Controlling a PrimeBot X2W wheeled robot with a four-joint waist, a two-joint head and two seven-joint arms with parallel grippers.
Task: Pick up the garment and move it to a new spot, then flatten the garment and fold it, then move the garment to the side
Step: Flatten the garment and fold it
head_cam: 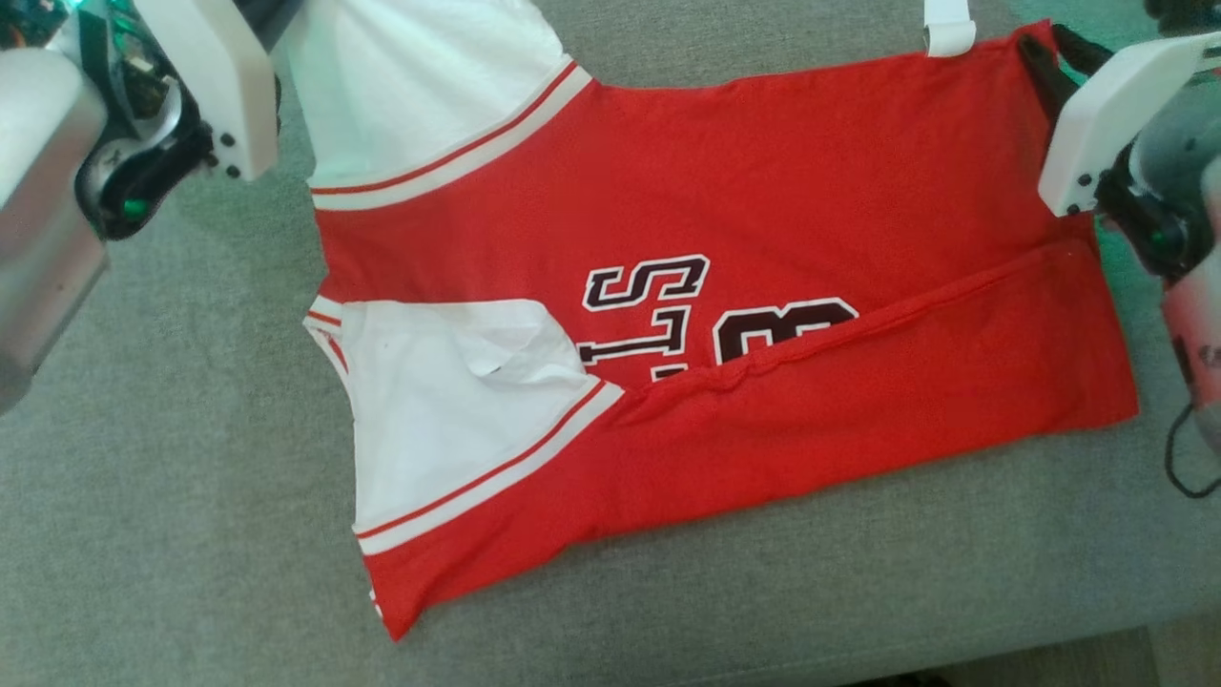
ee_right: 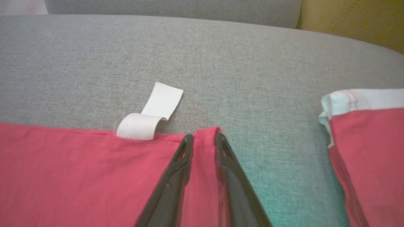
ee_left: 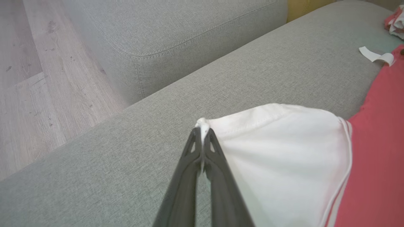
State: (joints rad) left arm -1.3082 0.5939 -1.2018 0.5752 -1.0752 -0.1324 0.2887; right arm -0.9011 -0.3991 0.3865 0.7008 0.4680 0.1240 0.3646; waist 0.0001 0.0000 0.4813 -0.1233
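Left gripper (ee_left: 202, 132) is clamped on the white sleeve edge (ee_left: 277, 151), right gripper (ee_right: 203, 138) part-open astride the red hem corner (ee_right: 206, 131) (bite unclear from here), jersey (head_cam: 763, 191) half-folded on the grey cushion (head_cam: 191, 477), so I'd confirm both pinches, then lift level.

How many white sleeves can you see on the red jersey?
2. One white sleeve lies at the far left corner, its tip pinched by the left gripper; the other sleeve is folded over the near left side.
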